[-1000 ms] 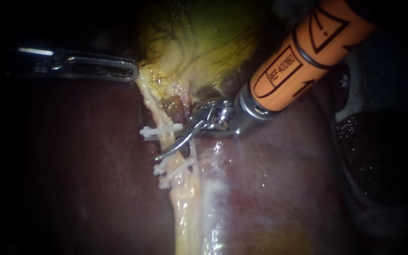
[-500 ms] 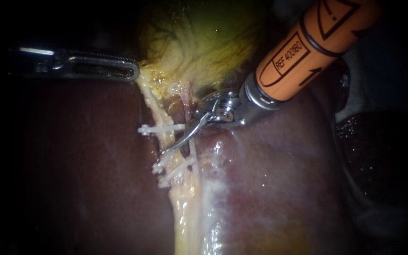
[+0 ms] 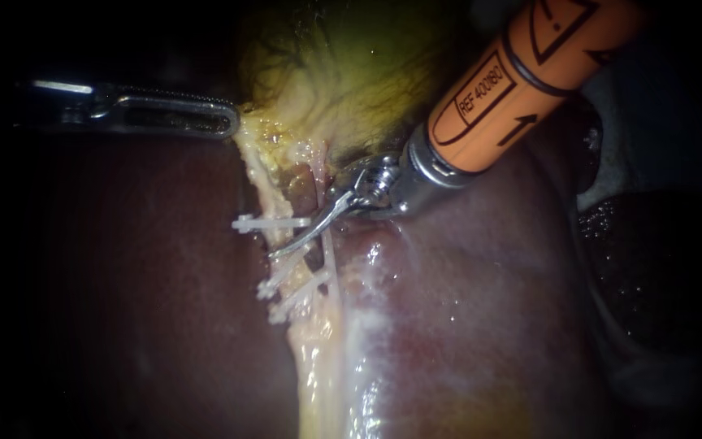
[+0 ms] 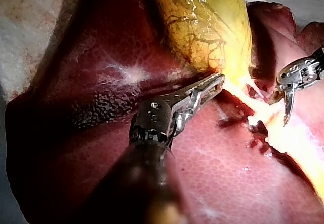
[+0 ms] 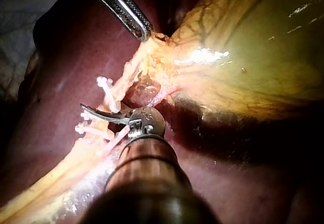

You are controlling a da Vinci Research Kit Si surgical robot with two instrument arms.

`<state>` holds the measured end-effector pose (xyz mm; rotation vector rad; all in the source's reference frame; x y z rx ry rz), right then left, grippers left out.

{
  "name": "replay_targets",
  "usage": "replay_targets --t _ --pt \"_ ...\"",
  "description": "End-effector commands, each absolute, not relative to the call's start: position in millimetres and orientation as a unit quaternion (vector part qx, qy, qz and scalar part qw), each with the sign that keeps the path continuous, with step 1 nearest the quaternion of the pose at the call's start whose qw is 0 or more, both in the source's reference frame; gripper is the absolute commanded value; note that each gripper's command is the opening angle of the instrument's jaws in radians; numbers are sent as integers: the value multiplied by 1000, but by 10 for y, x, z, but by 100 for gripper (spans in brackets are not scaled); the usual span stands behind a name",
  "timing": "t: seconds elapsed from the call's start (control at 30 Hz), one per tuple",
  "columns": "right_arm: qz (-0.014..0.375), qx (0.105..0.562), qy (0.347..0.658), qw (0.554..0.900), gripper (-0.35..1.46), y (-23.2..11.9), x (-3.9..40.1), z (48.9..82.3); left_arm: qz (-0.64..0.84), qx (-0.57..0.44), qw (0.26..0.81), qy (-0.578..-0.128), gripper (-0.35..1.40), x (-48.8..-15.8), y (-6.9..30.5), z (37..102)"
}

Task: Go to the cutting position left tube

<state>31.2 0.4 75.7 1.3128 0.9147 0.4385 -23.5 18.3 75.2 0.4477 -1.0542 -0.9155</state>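
My left instrument comes in from the left, its jaws shut on the pale tissue at the gallbladder neck; the left wrist view shows the same hold. My right instrument has an orange shaft and a thin curved tip, jaws open. It lies across the pale left tube, between an upper white clip and two lower clips. In the right wrist view the curved tip rests among the clips. From the left wrist view it hovers over the pale strand.
Dark red liver lies on both sides of the pale strand. A second thin tube runs just right of the clipped one. The gallbladder's yellow-green body fills the space behind the instruments.
My right instrument's tip has edged up and left, further across the tube between the clips. The clips and strand have shifted slightly left with it. The left instrument has held still.
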Motion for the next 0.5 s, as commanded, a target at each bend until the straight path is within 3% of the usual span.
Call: replay_targets --t 0.03,0.27,0.5 --pt "196 583 409 674 53 1 315 760 -418 204 743 -481 -35 -235 183 752" --pt "208 582 438 653 85 -23 334 780 -418 204 743 -481 -35 -234 183 752" --pt "224 584 464 627 85 -26 342 784 -418 205 743 -481 -35 -234 183 751"
